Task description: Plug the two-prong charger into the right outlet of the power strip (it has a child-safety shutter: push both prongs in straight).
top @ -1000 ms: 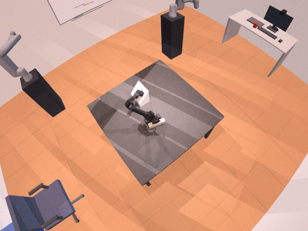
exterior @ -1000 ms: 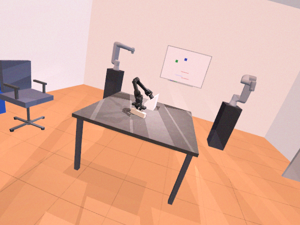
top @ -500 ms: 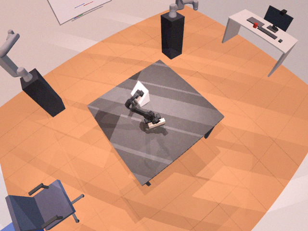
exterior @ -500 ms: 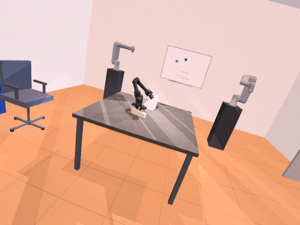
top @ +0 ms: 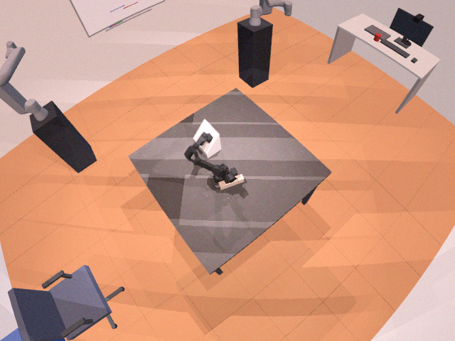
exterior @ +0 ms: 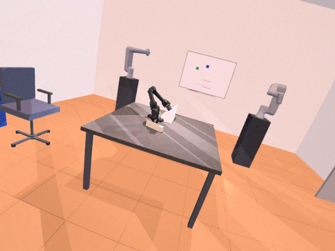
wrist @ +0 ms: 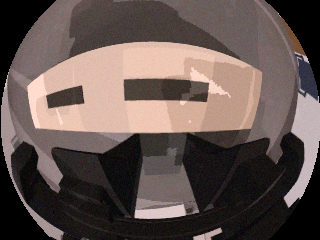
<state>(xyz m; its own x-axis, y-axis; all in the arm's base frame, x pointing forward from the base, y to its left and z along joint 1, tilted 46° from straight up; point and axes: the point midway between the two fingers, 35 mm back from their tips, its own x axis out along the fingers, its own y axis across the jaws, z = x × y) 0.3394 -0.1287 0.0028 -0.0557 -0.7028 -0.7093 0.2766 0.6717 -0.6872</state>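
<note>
Pincer [wrist: 160,183] pinching charger [wrist: 162,187] just above strip [wrist: 143,96] on desk [top: 264,190]; best practice, judged: square both prongs over right outlet [wrist: 166,90], then press straight down.

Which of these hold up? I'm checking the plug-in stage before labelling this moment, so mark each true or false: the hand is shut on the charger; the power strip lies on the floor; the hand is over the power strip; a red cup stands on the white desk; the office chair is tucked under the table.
1. The hand is shut on the charger. True.
2. The power strip lies on the floor. False: it lies on the dark table.
3. The hand is over the power strip. True: the wrist view looks straight onto its slots.
4. A red cup stands on the white desk. True.
5. The office chair is tucked under the table. False: it stands apart from it.
</note>
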